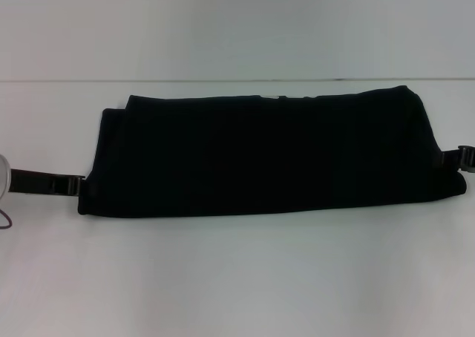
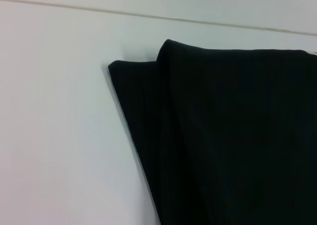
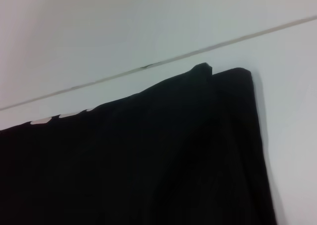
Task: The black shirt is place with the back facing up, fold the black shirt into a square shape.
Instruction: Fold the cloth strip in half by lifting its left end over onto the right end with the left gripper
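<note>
Black shirt (image 1: 260, 155) folded into long band on table (image 1: 237, 277); left gripper (image 1: 74, 185) at its 9 o'clock edge, right gripper (image 1: 462, 159) at 3 o'clock edge; whether either grasps: cannot tell

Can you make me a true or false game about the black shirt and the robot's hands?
1. The black shirt is folded into a long band lying across the table. True.
2. The shirt is already a neat square. False: it is much wider than deep.
3. The left gripper is at the shirt's left end. True.
4. The right gripper hovers over the middle of the shirt. False: it sits at the shirt's right end.
5. The shirt has a big colourful picture on it. False: it shows plain black.
</note>
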